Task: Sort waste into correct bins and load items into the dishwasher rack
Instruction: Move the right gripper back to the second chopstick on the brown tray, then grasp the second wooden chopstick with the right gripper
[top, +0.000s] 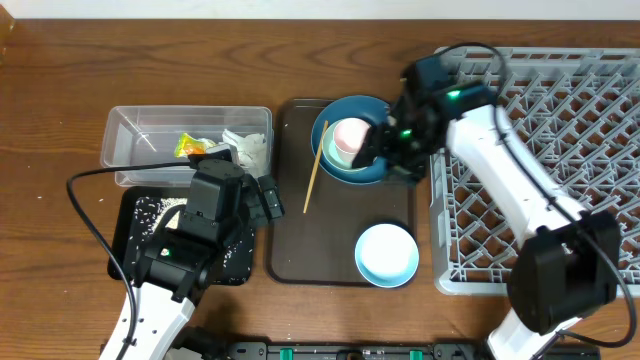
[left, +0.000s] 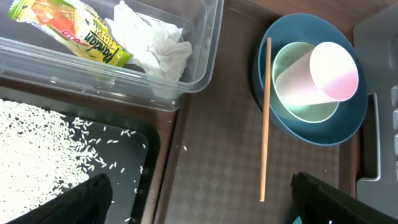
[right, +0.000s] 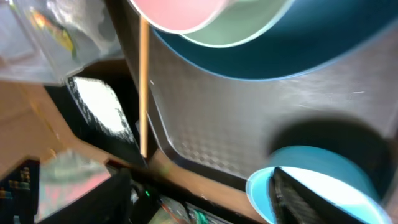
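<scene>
Nearest the overhead lens is the right arm, reaching across from the rack side. Its right gripper (top: 390, 150) hangs at the right rim of the plate. We see its fingers parted with nothing between them, but cannot tell whether they touch the rim.

1. Dishwasher rack (top: 560, 110): right of everything else, with no dish on its pegs.
2. Brown serving tray (top: 300, 240): just left of the rack, carrying all the dishes.
3. Dark blue plate (left: 354, 118): at the far end of the serving tray.
4. Clear tub (top: 125, 140) and black tray (left: 140, 186): left of the serving tray.
5. Left gripper (left: 205, 199): fingers spread wide and empty, over the serving tray's left edge.
6. Mint-green bowl (left: 311, 112): inside the plate.
7. Pale blue bowl (top: 387, 255): alone at the near end of the serving tray.
8. Pink cup (left: 323, 71): on its side in the mint-green bowl.
9. Wooden chopstick (left: 265, 118): its top end lies on the plate's left rim; we see only one.
10. Snack wrapper (left: 74, 34) and napkin (left: 152, 46): in the tub.
11. Rice grains (left: 37, 143): in the black tray.

Hazards, as we judge them:
- Lifting the plate by one rim tilts the stack, so the cup may roll out and the bowl may slide.
- Moving the plate may dislodge the chopstick.
- Both arms work near the serving tray, so a careless reach risks contact.
</scene>
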